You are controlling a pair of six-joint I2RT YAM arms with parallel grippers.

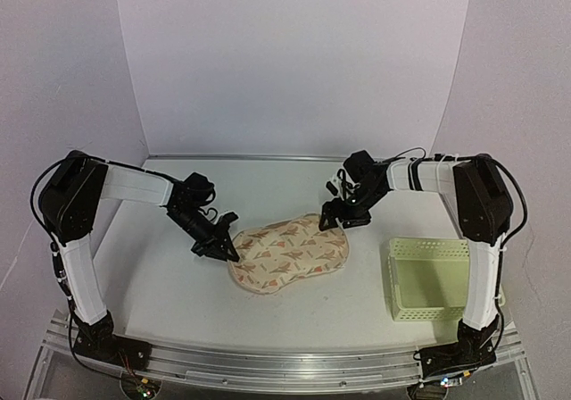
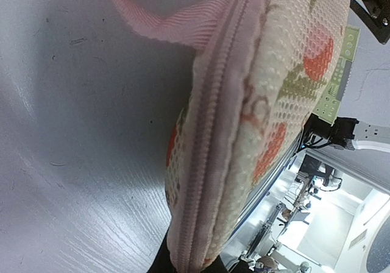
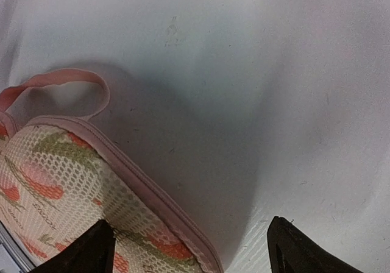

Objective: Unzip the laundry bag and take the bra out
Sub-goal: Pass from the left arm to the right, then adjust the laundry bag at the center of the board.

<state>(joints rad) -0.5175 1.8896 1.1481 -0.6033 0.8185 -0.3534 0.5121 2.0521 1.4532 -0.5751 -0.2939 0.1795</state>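
Zip [image 2: 210, 133] farthest from us looks fully closed on the bag [image 1: 290, 255], which lies mid-worktop [image 1: 161, 279], left gripper [image 1: 220, 246] pinching its left end, right gripper [image 3: 195, 248] spread wide over the far right end; we count nothing done yet, bra unseen, presumably inside.

The laundry bag [image 1: 287, 255], puffy beige mesh with a reddish leaf print, lies zipped shut.

— What colour was the laundry bag [image 1: 287, 254]?
— Cream mesh, printed with orange-red and green leaves. Its zip [image 2: 210, 139] and loop [image 3: 67, 74] were pink.
— And the basket [image 1: 428, 279]?
— Pale yellow-green lattice. The table [image 1: 161, 284] was white.
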